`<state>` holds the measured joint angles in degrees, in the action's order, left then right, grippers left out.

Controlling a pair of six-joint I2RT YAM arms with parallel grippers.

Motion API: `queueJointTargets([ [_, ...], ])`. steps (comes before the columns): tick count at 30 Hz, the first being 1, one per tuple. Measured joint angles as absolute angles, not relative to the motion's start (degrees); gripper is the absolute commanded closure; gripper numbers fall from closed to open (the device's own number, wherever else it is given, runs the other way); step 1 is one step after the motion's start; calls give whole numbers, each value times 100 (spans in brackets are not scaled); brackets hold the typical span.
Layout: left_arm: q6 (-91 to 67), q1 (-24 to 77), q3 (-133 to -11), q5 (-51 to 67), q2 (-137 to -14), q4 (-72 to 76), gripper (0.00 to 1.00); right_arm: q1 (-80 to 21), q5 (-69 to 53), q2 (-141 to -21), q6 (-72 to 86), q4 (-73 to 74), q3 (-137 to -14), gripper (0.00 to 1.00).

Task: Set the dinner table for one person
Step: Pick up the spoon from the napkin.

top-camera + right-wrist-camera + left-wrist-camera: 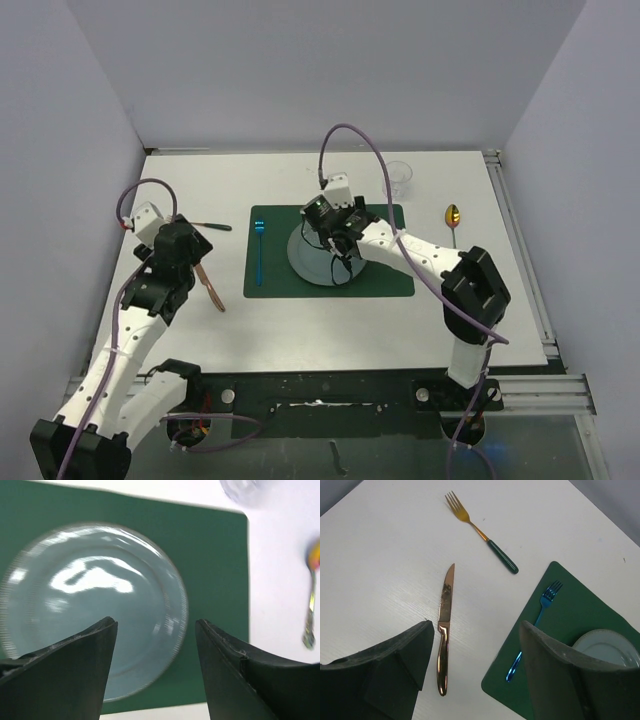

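Our left hand [475, 650] hangs open above the slim copper-coloured metal knife [443, 630]; we should centre across its handle before closing. Our right hand [156, 630], open too, hovers over the pale round plate [90, 590].

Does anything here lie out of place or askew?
Yes. The copper knife lies slanted on the table left of the green placemat, and the green-handled fork lies crosswise beyond it. Only the blue fork and plate are on the mat.
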<state>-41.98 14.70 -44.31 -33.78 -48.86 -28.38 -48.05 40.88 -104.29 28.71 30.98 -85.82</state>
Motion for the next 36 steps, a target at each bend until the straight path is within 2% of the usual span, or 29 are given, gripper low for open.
queueJointTargets([
  [8,-4200,1470,-4431,-3369,-5306,-2788,33,-4123,4512,-10269,3806,3966,-7609,36],
  [18,-4189,1470,-4410,-3371,-5319,-2698,33,-3218,4823,-9500,4289,4445,-7478,36],
  [36,-4178,1470,-4265,-3245,-5596,-2578,33,-1568,4823,-9483,4460,4386,-6571,39],
])
